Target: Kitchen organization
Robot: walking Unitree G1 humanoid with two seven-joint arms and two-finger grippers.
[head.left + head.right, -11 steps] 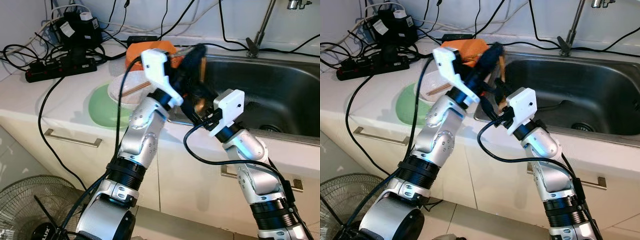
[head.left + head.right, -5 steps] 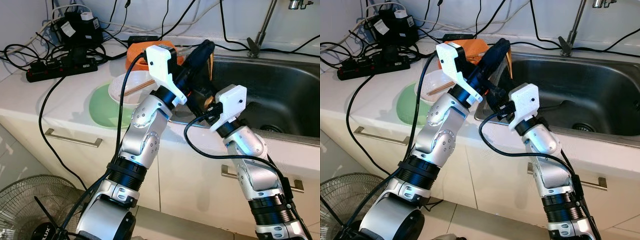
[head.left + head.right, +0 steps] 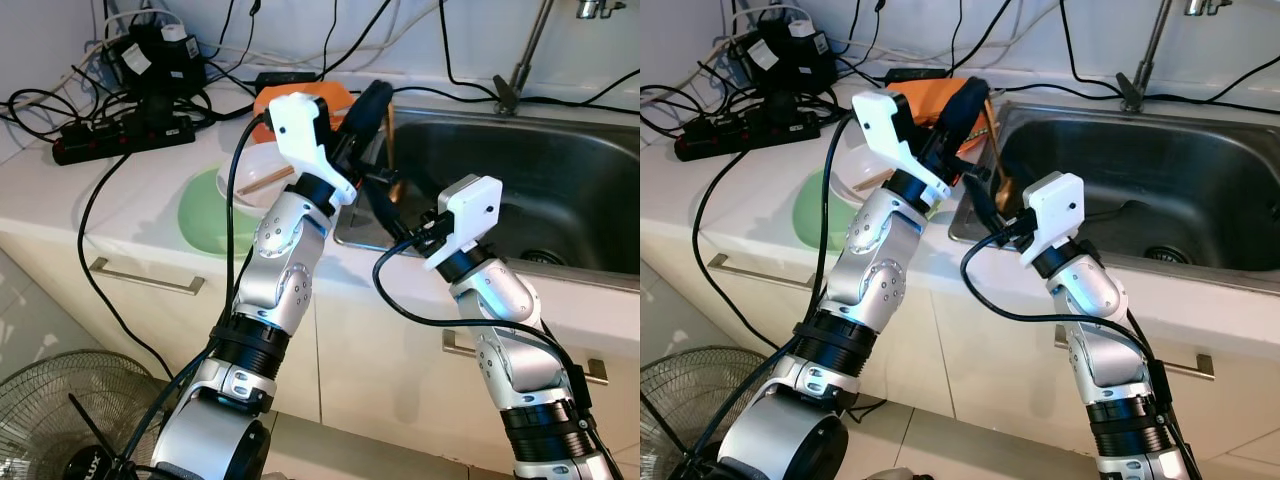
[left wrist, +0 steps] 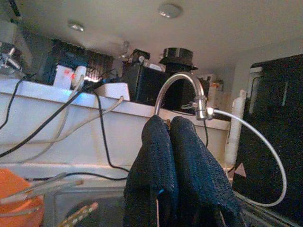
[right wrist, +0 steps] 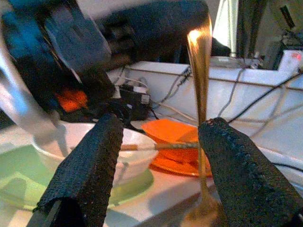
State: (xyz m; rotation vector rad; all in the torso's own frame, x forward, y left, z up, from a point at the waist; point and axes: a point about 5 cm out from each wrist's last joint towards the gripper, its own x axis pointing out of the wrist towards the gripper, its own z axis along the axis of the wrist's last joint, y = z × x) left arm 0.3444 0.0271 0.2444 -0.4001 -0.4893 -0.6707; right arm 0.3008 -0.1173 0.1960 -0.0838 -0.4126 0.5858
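My left gripper [image 3: 376, 95] is raised over the sink's left rim, shut on the top of a golden spoon [image 3: 993, 152] that hangs straight down from it. In the left wrist view its fingers [image 4: 161, 146] are pressed together. My right gripper [image 3: 386, 200] sits just below, open, its fingers [image 5: 92, 161] set either side of the spoon [image 5: 200, 71]; I cannot tell whether they touch it. The spoon's bowl [image 5: 204, 213] hangs low between them.
On the counter to the left sit a white bowl [image 3: 250, 172] with chopsticks on a green plate [image 3: 203, 215], and an orange dish [image 3: 283, 100] behind. The steel sink [image 3: 545, 170] and faucet [image 3: 522, 60] lie right. A power strip [image 3: 120, 135] and cables crowd the back left.
My left gripper has barely moved with the spoon, staying over the sink's left rim. The right gripper has stayed open below it, shifting only slightly.
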